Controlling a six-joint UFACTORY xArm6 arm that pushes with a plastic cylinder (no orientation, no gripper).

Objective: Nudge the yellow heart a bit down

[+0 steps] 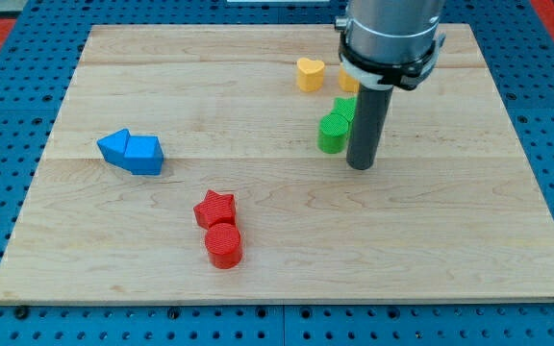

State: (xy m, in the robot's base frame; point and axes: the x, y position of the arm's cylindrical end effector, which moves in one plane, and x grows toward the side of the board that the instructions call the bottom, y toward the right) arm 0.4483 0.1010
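Observation:
The yellow heart (310,73) lies near the board's top, a little right of centre. My tip (360,165) rests on the board below and to the right of it, just right of a green round block (333,133). A second green block (344,109) sits right behind that one, partly hidden by the rod. Another yellow block (347,81) shows right of the heart, mostly hidden by the arm.
Two blue blocks (131,151) touch each other at the view's left. A red star (214,208) and a red cylinder (224,245) sit together at the lower centre. The wooden board (450,240) ends in blue pegboard on all sides.

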